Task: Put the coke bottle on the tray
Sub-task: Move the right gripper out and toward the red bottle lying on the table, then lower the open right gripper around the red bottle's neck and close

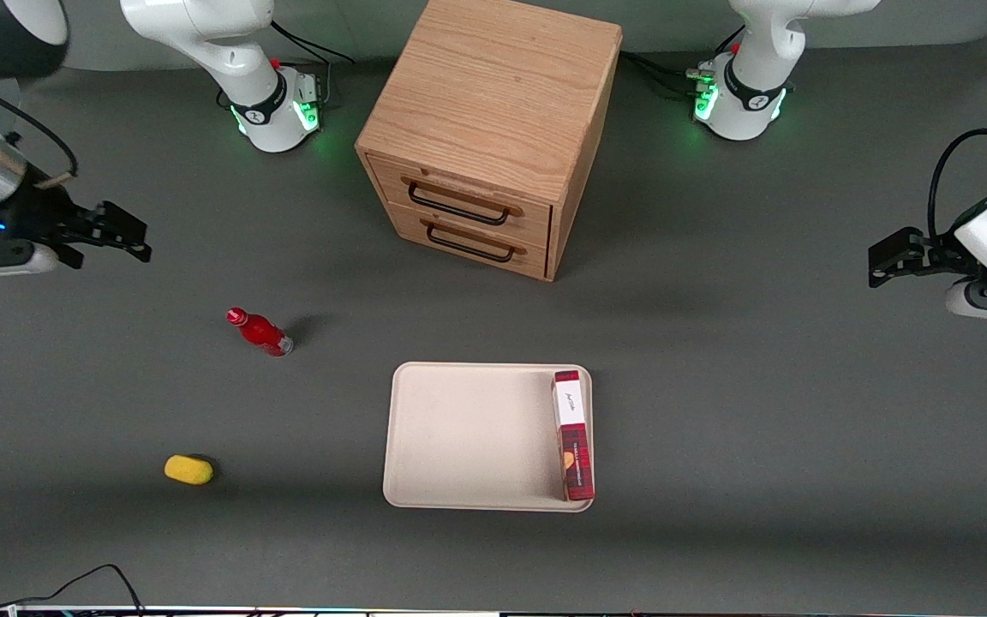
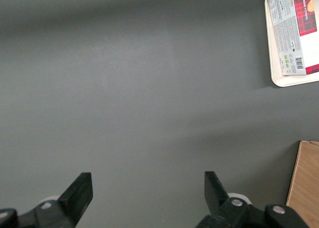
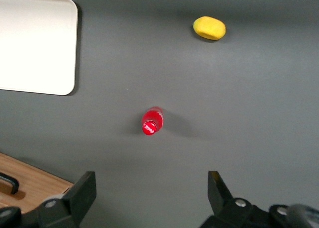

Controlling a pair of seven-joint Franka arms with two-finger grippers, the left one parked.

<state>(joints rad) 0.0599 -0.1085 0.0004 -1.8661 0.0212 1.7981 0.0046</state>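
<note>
The coke bottle (image 1: pixel 260 332) (image 3: pixel 152 121) is small and red with a red cap, and it stands on the grey table toward the working arm's end. The cream-beige tray (image 1: pixel 468 437) (image 3: pixel 35 43) lies nearer the front camera than the cabinet, with a red plaid box on it. My right gripper (image 1: pixel 129 236) (image 3: pixel 149 190) hangs open high above the table, farther from the front camera than the bottle and apart from it. Nothing is between its fingers (image 3: pixel 82 190).
A wooden two-drawer cabinet (image 1: pixel 489 128) (image 3: pixel 25 185) stands mid-table, farther from the front camera than the tray. The red plaid box (image 1: pixel 573 433) lies along the tray's rim toward the parked arm's end. A small yellow oval object (image 1: pixel 188 470) (image 3: pixel 209 28) lies nearer the front camera than the bottle.
</note>
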